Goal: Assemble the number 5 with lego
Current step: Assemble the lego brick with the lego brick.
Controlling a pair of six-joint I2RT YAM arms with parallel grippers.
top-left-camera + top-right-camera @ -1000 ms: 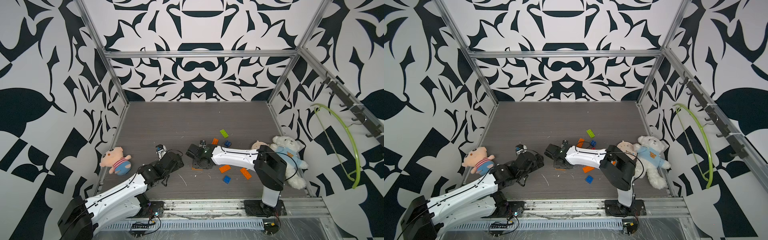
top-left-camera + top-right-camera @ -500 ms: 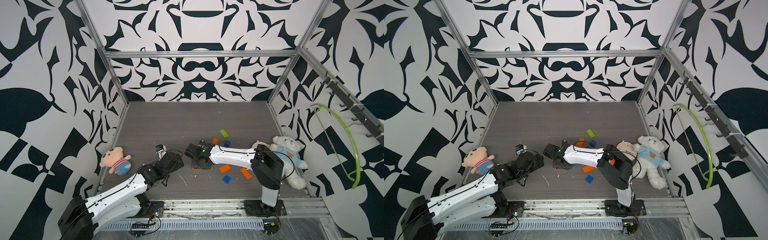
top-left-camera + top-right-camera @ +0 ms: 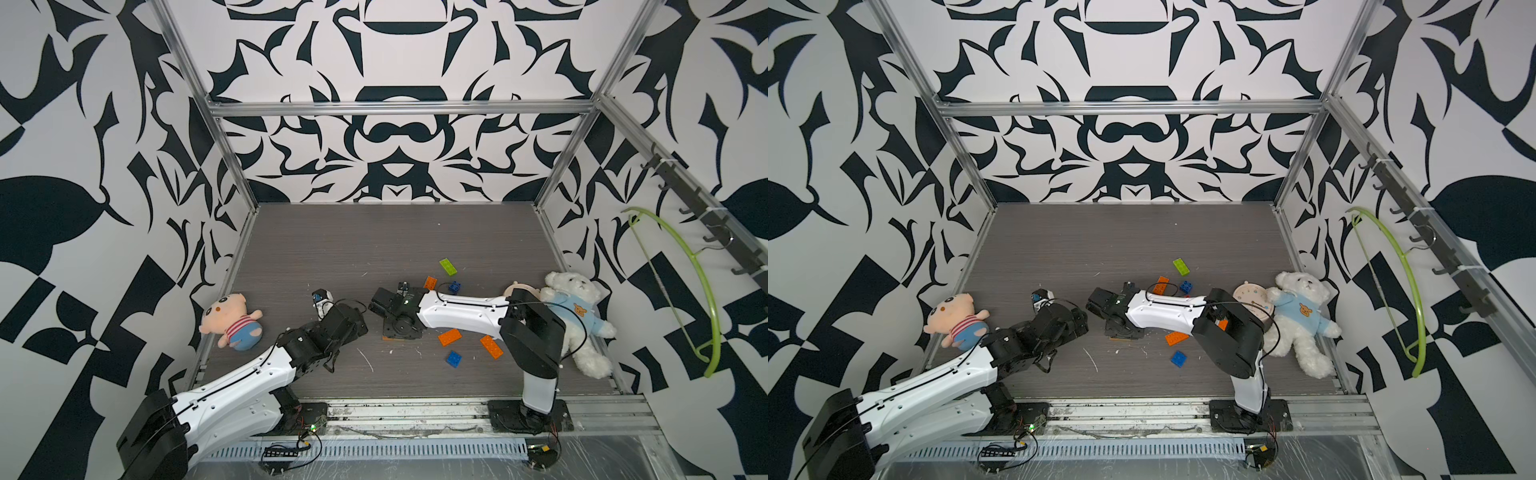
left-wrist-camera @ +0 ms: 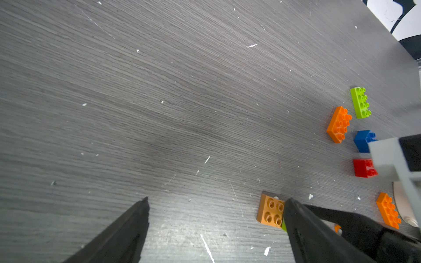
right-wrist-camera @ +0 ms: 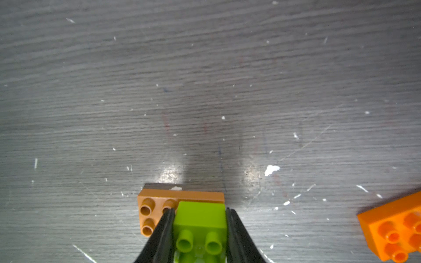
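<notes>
Right hand (image 5: 199,210) pinches green brick (image 5: 200,219); left hand (image 4: 216,201) wide apart.

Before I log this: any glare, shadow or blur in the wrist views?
Right wrist view: glare patches on the table flank a shadow ahead of the right gripper, its lime green brick sharp; left wrist view: white part at the edge blurred.

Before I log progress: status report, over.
Left gripper open, empty. Right gripper shut on lime green studded plastic brick, atop tan studded brick. Orange oblong brick nearby, not touching.
</notes>
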